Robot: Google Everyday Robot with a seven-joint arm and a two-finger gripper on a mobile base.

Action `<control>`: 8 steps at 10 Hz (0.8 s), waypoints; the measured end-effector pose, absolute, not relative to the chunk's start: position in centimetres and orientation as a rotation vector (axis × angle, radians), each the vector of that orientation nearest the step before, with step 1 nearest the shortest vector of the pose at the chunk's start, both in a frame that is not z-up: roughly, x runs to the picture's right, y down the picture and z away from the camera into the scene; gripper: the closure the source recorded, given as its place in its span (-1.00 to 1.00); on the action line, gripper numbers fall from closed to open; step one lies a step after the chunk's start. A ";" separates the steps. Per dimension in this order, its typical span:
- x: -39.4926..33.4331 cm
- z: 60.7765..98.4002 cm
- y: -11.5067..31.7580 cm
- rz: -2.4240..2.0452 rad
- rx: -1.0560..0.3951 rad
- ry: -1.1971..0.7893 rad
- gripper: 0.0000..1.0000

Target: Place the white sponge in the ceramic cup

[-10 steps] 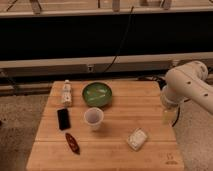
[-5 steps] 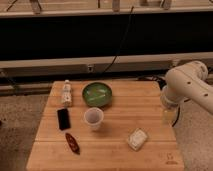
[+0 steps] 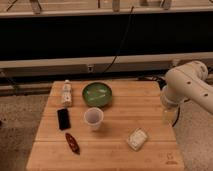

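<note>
wooden table (image 3: 107,156) fills the lower view. nearest its front edge lie two things: a small red-brown object (image 3: 73,143) on the left and the sponge (image 3: 137,138) on the right, flat on the boards and well apart from everything else. with that room around it i should be able to come straight down on it.

a little further back sits a black phone (image 3: 63,119) and, just beside it, the cup (image 3: 93,118). the cup is upright with its mouth upward, so it is ready to take the sponge. i see nothing in it.

my gripper (image 3: 169,114) hangs at the table's right edge, behind and right of the sponge, touching nothing. its fingers stand apart and empty, which suits a grasp not yet begun. i judge the next move to be a reach forward and left, then down.

beyond the cup are a green bowl (image 3: 97,94) and a white bottle (image 3: 66,93). the bowl is near the cup, so the drop will need careful aim. furthest back is a dark wall with a cable (image 3: 122,45) running down it.
</note>
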State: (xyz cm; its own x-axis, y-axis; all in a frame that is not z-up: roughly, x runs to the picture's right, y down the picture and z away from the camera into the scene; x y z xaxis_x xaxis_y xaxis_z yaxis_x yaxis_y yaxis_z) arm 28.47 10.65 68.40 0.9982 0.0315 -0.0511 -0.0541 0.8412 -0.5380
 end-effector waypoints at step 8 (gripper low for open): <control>26.0 70.3 15.3 -0.087 -0.557 -0.013 -0.60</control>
